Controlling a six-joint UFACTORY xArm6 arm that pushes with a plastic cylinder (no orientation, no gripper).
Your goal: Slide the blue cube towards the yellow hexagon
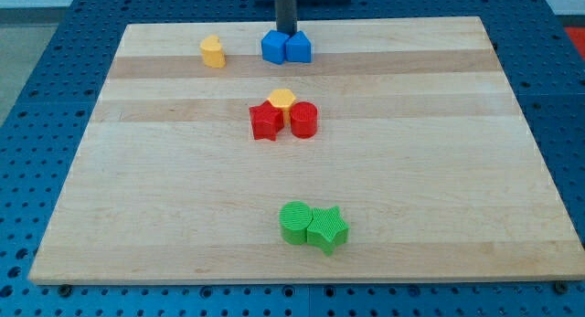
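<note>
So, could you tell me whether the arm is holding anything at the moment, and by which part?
Nothing is held: the arm ends in a bare rod. My tip sits just behind the two blue blocks, at the view's top.

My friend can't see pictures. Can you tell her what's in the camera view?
My tip sits behind two touching blue blocks at the wooden board's top edge. A yellow block stands to their left; mid-board, another yellow block touches two red ones.

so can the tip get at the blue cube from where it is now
Probably yes: my tip sits just behind the two blue blocks, and the blue cube is right in front of it, nothing between.
</note>
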